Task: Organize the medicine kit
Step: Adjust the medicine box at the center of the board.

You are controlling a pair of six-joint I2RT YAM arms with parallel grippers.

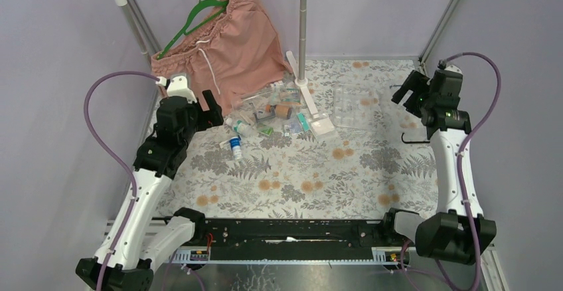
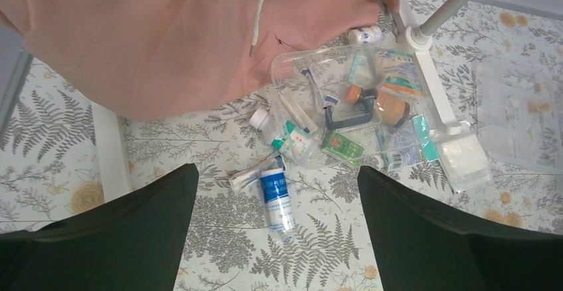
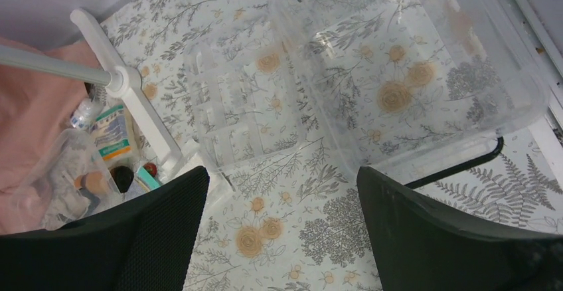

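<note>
Print on the blue-labelled bottle (image 2: 276,198) is illegible; clear box (image 3: 411,85) runs off-frame.

Pink shorts (image 1: 232,45) on green hanger (image 1: 214,2), metal rack pole (image 1: 303,25), floral tablecloth (image 1: 299,171)

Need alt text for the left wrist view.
A blue-labelled bottle, a tan bandage roll and sachets lie scattered on a floral tablecloth. Pink shorts drape above; the open left end effector frames the bottom edge.
</note>
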